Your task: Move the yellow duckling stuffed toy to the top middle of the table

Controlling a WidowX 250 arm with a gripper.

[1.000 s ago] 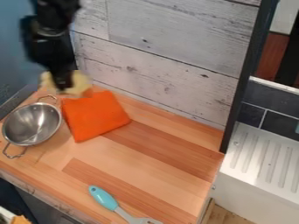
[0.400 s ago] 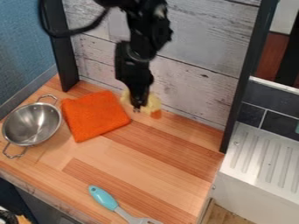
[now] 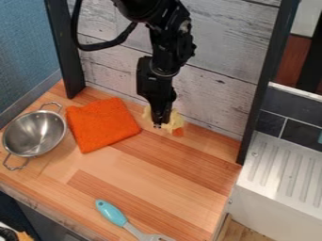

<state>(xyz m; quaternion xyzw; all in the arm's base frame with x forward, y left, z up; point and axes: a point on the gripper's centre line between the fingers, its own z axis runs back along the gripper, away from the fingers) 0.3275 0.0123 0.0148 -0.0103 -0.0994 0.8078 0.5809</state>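
Note:
My gripper (image 3: 157, 125) hangs at the back middle of the wooden table (image 3: 170, 172), close to the plank wall and right of the orange cloth. The yellow duckling toy (image 3: 173, 121) is held in its closed fingers, bulging out on both sides of them, with an orange part at its lower right. The middle of the toy is hidden behind the gripper. Whether its underside touches the table, I cannot tell.
An orange cloth (image 3: 102, 124) lies left of the gripper, with a metal colander (image 3: 35, 133) beyond it at the left edge. A turquoise-handled spatula (image 3: 112, 213) rests near the front edge. A dark post (image 3: 267, 80) and a white drainer (image 3: 281, 164) stand at the right.
The gripper has carried the yellow toy from behind the orange cloth at the left to the back middle, lately moving slightly further right and down in the view.

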